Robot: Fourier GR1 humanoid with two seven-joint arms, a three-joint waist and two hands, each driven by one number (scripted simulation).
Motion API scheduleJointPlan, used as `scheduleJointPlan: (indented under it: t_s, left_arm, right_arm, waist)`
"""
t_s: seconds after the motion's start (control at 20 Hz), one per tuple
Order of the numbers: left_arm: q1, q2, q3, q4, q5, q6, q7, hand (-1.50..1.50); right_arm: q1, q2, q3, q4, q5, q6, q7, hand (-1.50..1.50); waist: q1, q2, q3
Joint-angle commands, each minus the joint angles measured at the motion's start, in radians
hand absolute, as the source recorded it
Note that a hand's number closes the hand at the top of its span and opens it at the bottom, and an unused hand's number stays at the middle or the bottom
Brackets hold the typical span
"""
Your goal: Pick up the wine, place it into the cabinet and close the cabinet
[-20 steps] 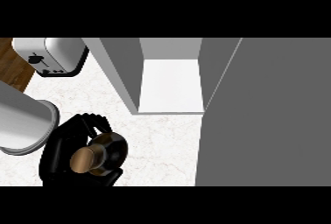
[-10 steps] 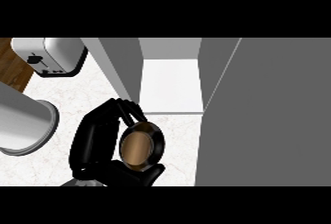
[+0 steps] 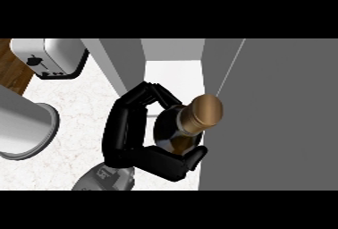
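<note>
- Fingers [image 3: 142,96] of right hand [image 3: 122,134] curled over the far side of wine bottle [image 3: 168,129]; thumb [image 3: 188,161] hooked under the near side. Closed on the bottle's dark body, below the shoulder.
- Bottle held off the counter, tilted, bronze cap [image 3: 203,114] pointing up and to the right, overlapping the edge of the grey door panel [image 3: 277,112].
- Likely glass: stiff, smooth, probably slippery, breakable on a hard knock. Likely heavy toward the base if full, so prone to swing in a tilted hold.
- Best taken round the widest part of the body, as gripped now; neck and cap too narrow for a steady hold.
- Worth bringing upright before setting down on its base.
- White opening of the cabinet [image 3: 171,71] lies just beyond the fingers, between a grey side wall [image 3: 125,58] and the door panel. Narrow entry; little margin for the cap beside the panel.
- Pale speckled counter [image 3: 73,112] below, flat and hard.
- Toaster [image 3: 56,56] at the far left, well apart from the bottle.
- Large grey cylinder [image 3: 23,125] at the left edge; cannot tell what it belongs to.
</note>
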Motion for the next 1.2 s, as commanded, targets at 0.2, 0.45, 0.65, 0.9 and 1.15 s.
scheduleJointPlan:
  t_s: [0.2,0.45,0.65,0.9,1.15]
  left_arm:
    - [-0.148,0.0,-0.029,0.127,0.005,0.142,0.008,1.5]
    - [-0.199,0.0,-0.047,0.217,0.02,0.174,-0.06,1.5]
    - [-0.181,0.0,-0.08,0.254,0.061,0.245,-0.112,1.5]
    - [-0.193,0.0,-0.051,0.308,0.178,0.236,-0.181,1.5]
    - [-0.204,0.0,0.015,0.399,0.256,0.16,-0.282,1.5]
  right_arm:
    - [0.053,-0.003,0.002,-0.169,-0.111,0.005,0.074,-1.5]
    - [0.035,-0.003,-0.021,-0.156,-0.109,0.004,0.079,-1.5]
    - [0.067,-0.004,-0.062,-0.14,-0.137,0.041,0.015,-1.5]
    - [0.004,-0.024,-0.085,-0.099,-0.152,0.029,0.054,-1.5]
    - [0.096,0.03,-0.008,-0.139,-0.074,0.031,-0.003,-1.5]
  waist:
    - [-0.003,0.0,-0.001]
    - [-0.004,0.0,-0.001]
    - [-0.009,0.001,0.0]
    - [-0.005,0.002,-0.001]
    - [-0.006,0.002,-0.001]
